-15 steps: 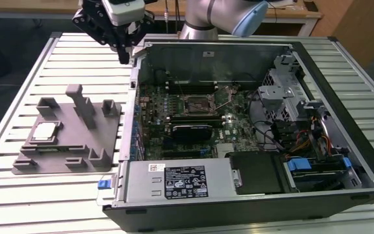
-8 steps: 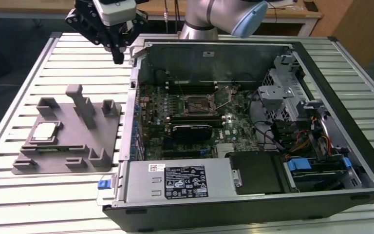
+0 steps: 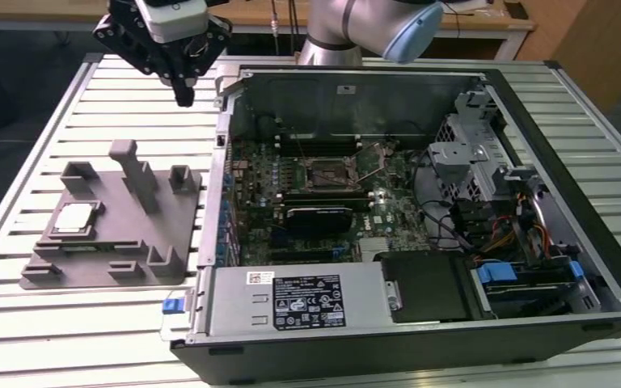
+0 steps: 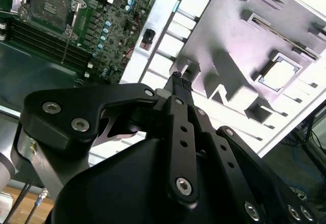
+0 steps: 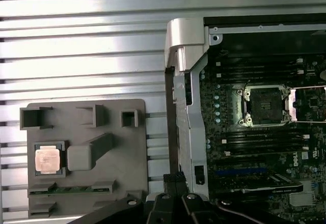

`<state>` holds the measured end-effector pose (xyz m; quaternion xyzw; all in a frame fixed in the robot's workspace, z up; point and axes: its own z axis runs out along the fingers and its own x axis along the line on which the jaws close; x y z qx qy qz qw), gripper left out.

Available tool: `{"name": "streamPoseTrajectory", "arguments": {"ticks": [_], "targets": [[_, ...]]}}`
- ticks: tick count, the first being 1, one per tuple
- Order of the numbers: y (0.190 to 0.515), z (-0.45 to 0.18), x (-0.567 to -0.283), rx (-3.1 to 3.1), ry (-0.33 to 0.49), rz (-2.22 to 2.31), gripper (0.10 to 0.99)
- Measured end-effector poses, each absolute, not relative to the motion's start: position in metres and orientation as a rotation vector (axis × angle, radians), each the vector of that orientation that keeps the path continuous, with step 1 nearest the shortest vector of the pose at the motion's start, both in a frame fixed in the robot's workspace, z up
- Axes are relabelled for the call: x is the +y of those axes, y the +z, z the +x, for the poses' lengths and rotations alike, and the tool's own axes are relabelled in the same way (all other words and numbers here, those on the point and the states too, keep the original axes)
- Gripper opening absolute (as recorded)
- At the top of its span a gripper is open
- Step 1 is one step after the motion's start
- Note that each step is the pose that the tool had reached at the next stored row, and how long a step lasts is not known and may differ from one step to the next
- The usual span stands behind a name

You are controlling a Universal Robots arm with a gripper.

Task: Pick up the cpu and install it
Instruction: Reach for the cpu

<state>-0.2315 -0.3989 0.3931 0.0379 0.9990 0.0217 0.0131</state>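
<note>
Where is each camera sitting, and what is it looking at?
Exterior view: off the arm, looking down on the open computer case and holder tray; the arm and gripper show.
First wrist view: on the arm, looking down at tray and motherboard; the fingers show.
Second wrist view: on the arm, looking past the gripper's black body at the tray.
Shared: all three see the cpu in the tray and the socket.
</note>
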Motion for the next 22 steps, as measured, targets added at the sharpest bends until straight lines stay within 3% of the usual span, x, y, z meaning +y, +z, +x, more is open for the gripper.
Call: {"name": "streamPoseTrajectory", "arguments": {"ticks": [22], "targets": [[0.392,-0.273,-0.399,3.112,0.068,0.118,0.106]]}}
